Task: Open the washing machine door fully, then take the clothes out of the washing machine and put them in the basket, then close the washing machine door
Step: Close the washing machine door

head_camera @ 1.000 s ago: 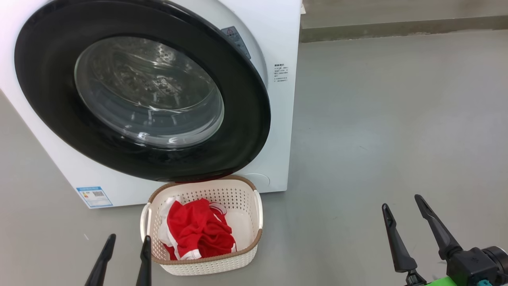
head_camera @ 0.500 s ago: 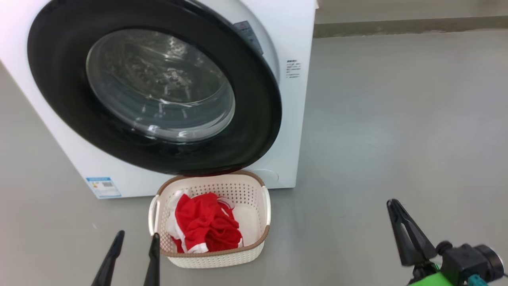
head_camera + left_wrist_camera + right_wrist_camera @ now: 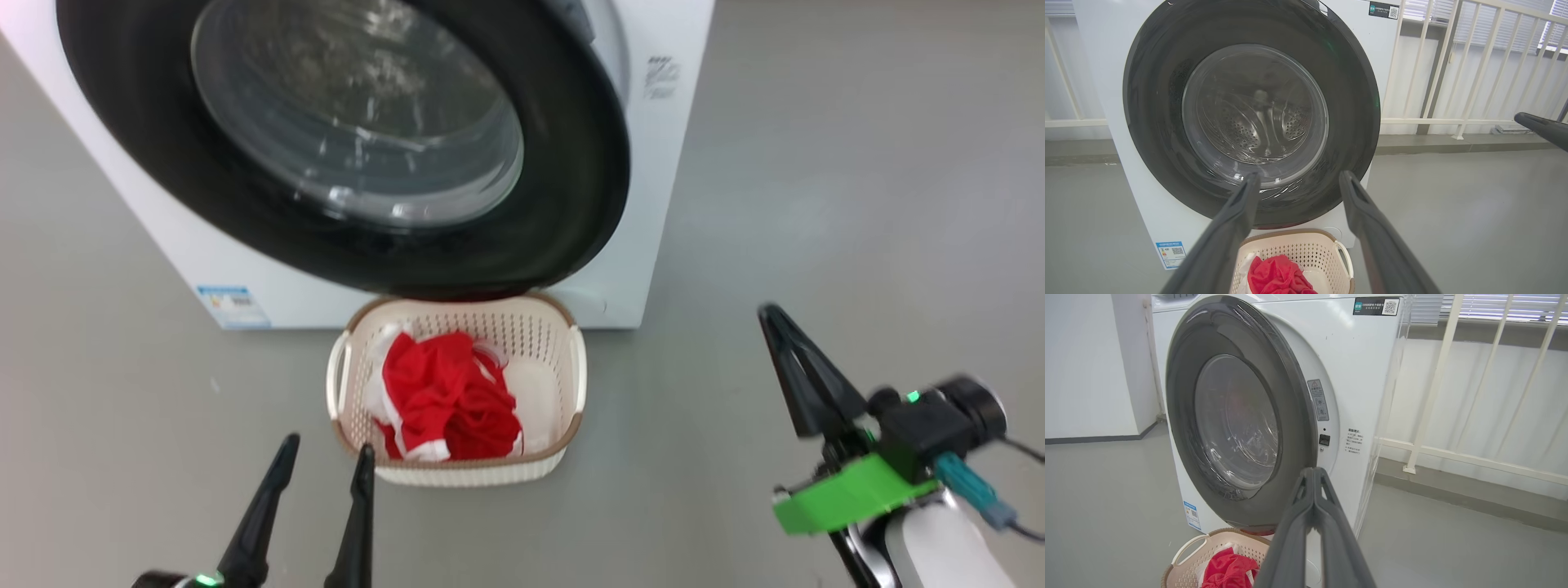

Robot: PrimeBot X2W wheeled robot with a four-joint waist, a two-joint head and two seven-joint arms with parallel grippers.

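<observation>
The white washing machine (image 3: 665, 163) stands at the top of the head view. The washing machine door (image 3: 571, 204), with its black rim and clear glass bowl, stands slightly ajar; in the right wrist view the door (image 3: 1294, 416) leaves the latch hole on the front uncovered. The cream basket (image 3: 563, 343) sits on the floor just below the door and holds the red clothes (image 3: 449, 400). My left gripper (image 3: 325, 449) is open and empty, right beside the basket's left front corner. My right gripper (image 3: 769, 314) is shut on nothing, well to the right of the basket.
A small blue label (image 3: 233, 304) marks the machine's lower left corner. Grey floor (image 3: 857, 163) spreads to the right of the machine. A white railing (image 3: 1453, 81) runs along the wall behind it, with a low grey kerb beneath.
My right gripper's fingers have closed from wide open to shut, and that arm sits higher in the head view. The head camera has shifted, so machine and basket sit higher in the picture.
</observation>
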